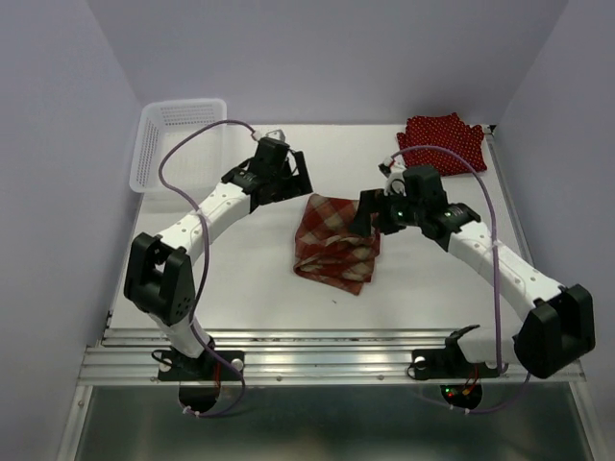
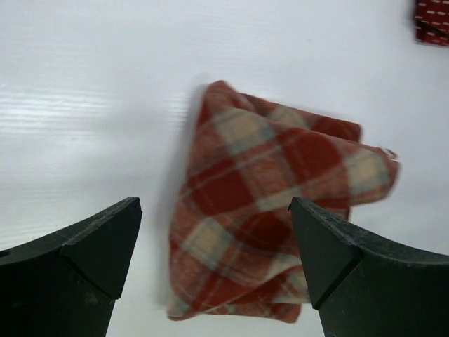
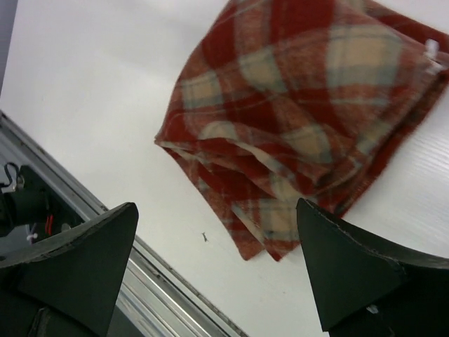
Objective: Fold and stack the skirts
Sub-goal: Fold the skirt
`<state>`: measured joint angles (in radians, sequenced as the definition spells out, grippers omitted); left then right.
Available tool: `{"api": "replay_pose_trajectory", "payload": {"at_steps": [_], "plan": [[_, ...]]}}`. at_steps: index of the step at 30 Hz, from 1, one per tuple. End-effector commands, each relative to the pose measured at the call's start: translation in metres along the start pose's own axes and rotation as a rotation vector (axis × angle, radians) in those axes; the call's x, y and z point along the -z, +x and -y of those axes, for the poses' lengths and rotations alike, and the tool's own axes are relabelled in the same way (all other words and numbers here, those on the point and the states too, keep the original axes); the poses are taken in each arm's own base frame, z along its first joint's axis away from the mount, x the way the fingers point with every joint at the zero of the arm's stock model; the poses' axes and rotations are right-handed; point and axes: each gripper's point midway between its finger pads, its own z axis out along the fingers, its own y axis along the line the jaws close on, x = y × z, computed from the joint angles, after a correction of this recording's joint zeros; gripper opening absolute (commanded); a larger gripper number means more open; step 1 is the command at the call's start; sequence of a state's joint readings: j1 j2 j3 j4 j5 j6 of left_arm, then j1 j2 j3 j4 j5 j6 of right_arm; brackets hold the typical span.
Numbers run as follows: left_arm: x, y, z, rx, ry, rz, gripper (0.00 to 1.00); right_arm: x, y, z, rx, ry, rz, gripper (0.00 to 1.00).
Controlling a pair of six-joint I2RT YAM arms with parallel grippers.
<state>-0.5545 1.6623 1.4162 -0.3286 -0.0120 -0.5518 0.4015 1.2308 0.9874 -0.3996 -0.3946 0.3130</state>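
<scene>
A red-and-cream plaid skirt [image 1: 336, 242] lies folded in the middle of the white table. My left gripper [image 1: 290, 179] hovers just above its far left corner, and my right gripper [image 1: 371, 213] hovers at its right edge. In the left wrist view the plaid skirt [image 2: 273, 210] lies below my left gripper [image 2: 214, 203], which is open and empty. In the right wrist view the plaid skirt [image 3: 309, 105] shows its layered folded edges, and my right gripper [image 3: 217, 207] is open and empty. A dark red polka-dot skirt [image 1: 442, 141] lies at the far right corner; its edge is the polka-dot cloth [image 2: 431, 21].
A white lattice basket [image 1: 178, 144] stands at the table's far left corner. The metal rail [image 1: 288, 360] runs along the near edge, seen as the rail [image 3: 105, 232]. Pale walls close in both sides.
</scene>
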Motion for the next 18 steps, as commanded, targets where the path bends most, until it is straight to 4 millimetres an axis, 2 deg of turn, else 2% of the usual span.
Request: {"api": "replay_pose_trajectory", "payload": {"at_steps": [1, 2, 4, 6, 9, 10, 14, 15, 17, 18], "plan": [[0.028, -0.009, -0.033, 0.069, -0.092, 0.073, 0.99, -0.022, -0.029, -0.051, 0.143, -0.151, 0.026, 1.00], [0.037, -0.012, -0.037, 0.084, -0.101, 0.096, 0.99, -0.039, -0.022, -0.046, 0.132, -0.141, -0.018, 1.00], [0.039, -0.004, -0.049, 0.092, -0.121, 0.087, 0.99, -0.053, -0.028, -0.047, 0.134, -0.141, -0.019, 1.00], [0.045, -0.003, -0.055, 0.103, -0.133, 0.096, 0.99, -0.077, -0.016, -0.045, 0.136, -0.132, -0.075, 1.00], [0.048, 0.003, -0.068, 0.124, -0.161, 0.096, 0.99, -0.093, -0.009, -0.039, 0.130, -0.109, -0.123, 1.00], [0.049, 0.006, -0.071, 0.127, -0.167, 0.092, 0.99, -0.099, 0.004, -0.031, 0.113, -0.092, -0.168, 1.00], [0.049, 0.005, -0.075, 0.134, -0.172, 0.098, 0.99, -0.103, 0.031, -0.025, 0.078, -0.095, -0.209, 1.00], [0.048, 0.005, -0.075, 0.135, -0.172, 0.096, 0.99, -0.103, 0.051, -0.016, 0.056, -0.083, -0.249, 1.00], [0.046, 0.004, -0.072, 0.130, -0.160, 0.092, 0.99, -0.100, 0.070, -0.014, 0.044, -0.081, -0.281, 1.00], [0.044, 0.004, -0.071, 0.127, -0.158, 0.089, 0.99, -0.097, 0.089, -0.005, 0.026, -0.062, -0.319, 1.00]]}}
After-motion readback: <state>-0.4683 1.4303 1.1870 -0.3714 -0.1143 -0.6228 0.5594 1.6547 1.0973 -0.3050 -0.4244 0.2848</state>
